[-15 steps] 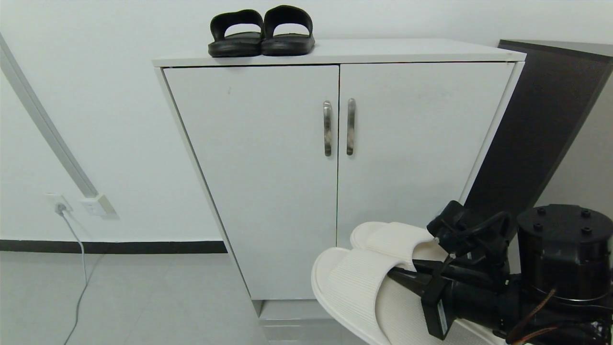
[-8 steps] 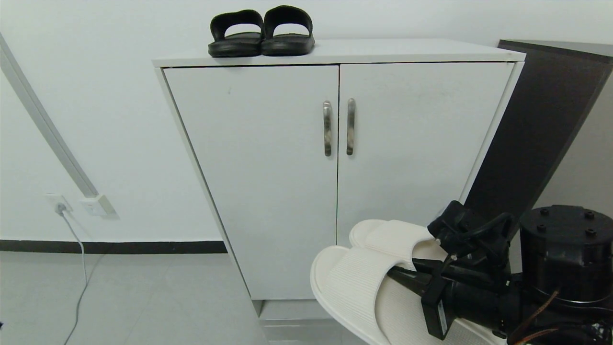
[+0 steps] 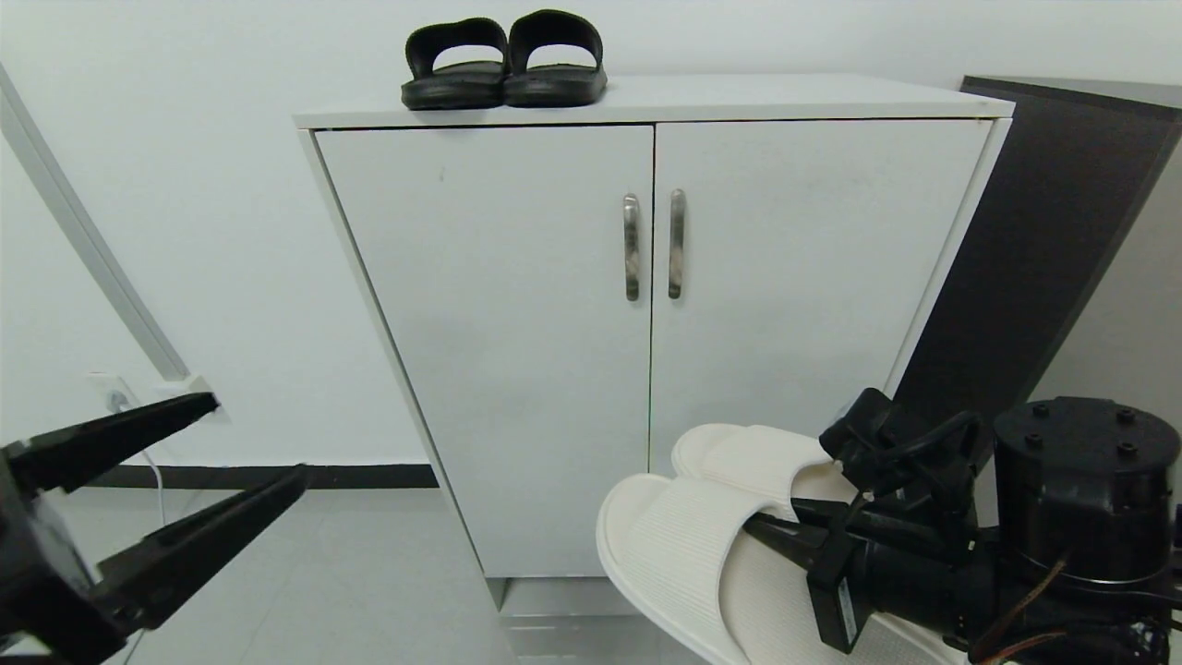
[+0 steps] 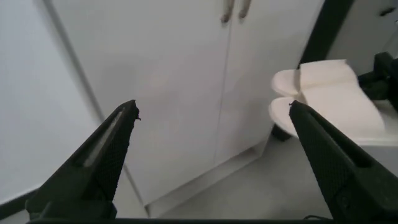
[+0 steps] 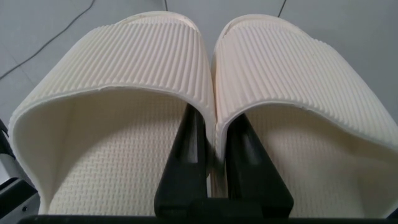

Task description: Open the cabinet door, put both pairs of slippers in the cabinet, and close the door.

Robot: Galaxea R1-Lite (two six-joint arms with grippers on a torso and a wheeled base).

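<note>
Right claw (image 3: 771, 536) at 4 o'clock pinches the adjoining inner walls of the pair of cream ribbed foam slippers (image 3: 683, 545). Left claw (image 3: 257, 439) at 8 o'clock stands spread. White two-door cabinet (image 3: 508, 369) is shut; the pair of black rubber slide slippers (image 3: 503, 65) rests on its top at 12 o'clock

Cabinet (image 3: 517, 369) viewed head-on by head camera, obliquely by left wrist; white slippers (image 3: 683, 545) shared by all views, closest at right wrist.

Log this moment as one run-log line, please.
white two-door cabinet: doors closed | black rubber slippers: on cabinet top | cream ribbed slippers: held by right gripper | left gripper: open, left of cabinet
</note>
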